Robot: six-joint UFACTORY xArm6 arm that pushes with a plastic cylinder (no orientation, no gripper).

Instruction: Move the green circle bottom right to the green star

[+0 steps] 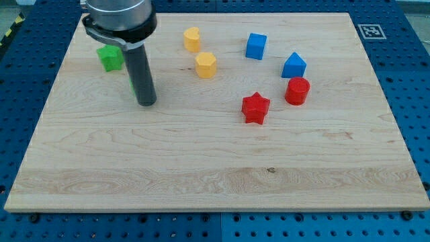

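Toward the upper left of the frame, my tip (146, 103) rests on the wooden board (201, 168), at the lower end of the dark rod that comes down from the arm's round housing at the view's top. I have no fingers or jaws at all, only this straight rod, so nothing is gripped or held. A thin sliver of green (132, 85) shows along the left edge of the rod, just above the tip; it is touching or directly behind the rod, and most of it is hidden, so I cannot tell its shape, nor whether it is the green circle. Up and to the left of the tip, near the board's upper left corner, sits a green block (109, 58), partly covered by the arm's housing, its outline irregular enough that it may be the green star, though I cannot be sure. Well apart to the right lie two yellow blocks, one (193, 39) near the top edge and another (206, 64) just below and right of it. Further right are a blue cube (256, 46) and a blue block with a peaked top (293, 65), with a red cylinder (297, 91) just below that and a red star (255, 107) to its lower left.
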